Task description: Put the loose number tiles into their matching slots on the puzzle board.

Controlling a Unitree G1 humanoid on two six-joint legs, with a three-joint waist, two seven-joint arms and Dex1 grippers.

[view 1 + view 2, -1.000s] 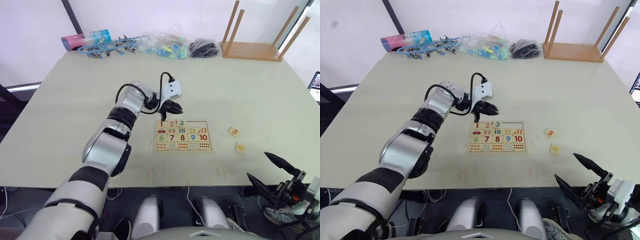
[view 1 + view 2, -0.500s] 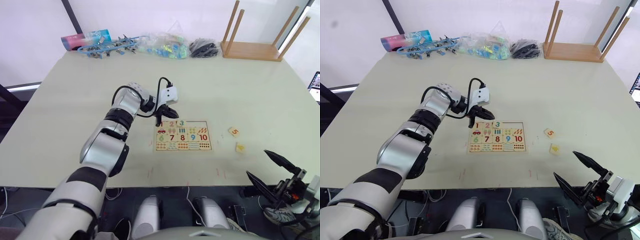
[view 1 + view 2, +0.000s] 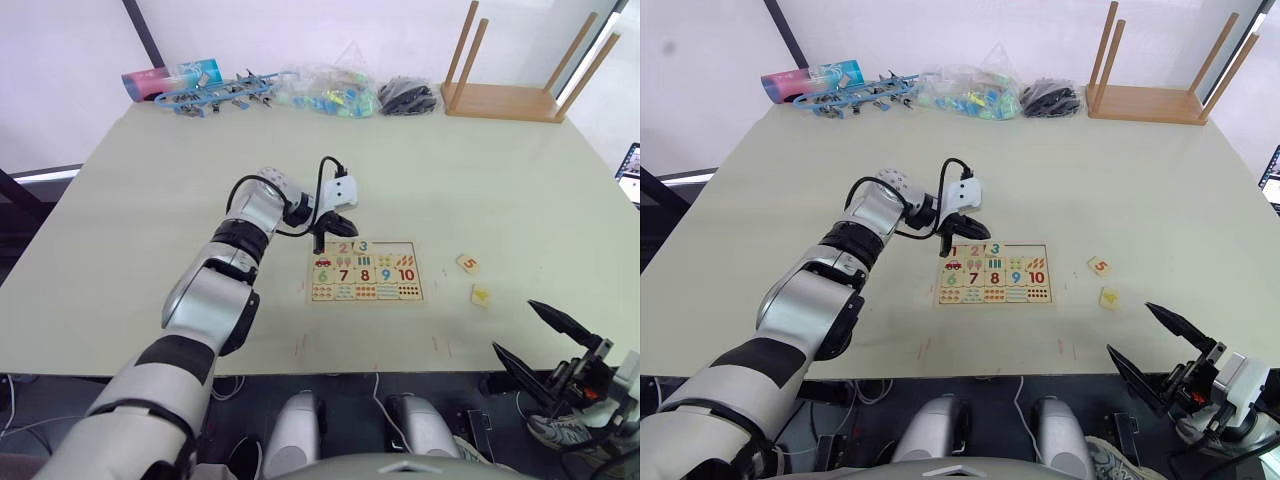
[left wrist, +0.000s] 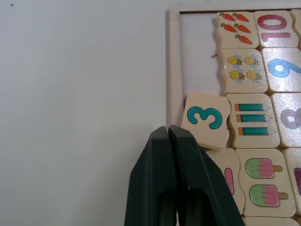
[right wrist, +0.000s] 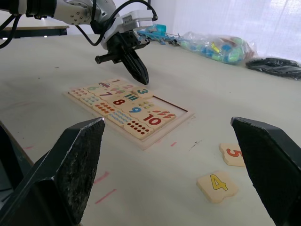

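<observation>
Robot at a table, partway through a number puzzle.

Nearest, the right gripper (image 3: 548, 340) waits, fingers spread wide. Beyond it, tiles 4 (image 3: 481, 295) and 5 (image 3: 467, 263) lie loose on the table (image 3: 150, 200), right of the puzzle board (image 3: 365, 271). The left gripper (image 4: 170, 136), fingers pressed together and empty, hovers beside the crooked 3 tile (image 4: 207, 119); a nudge could jam it or push the board.
</observation>
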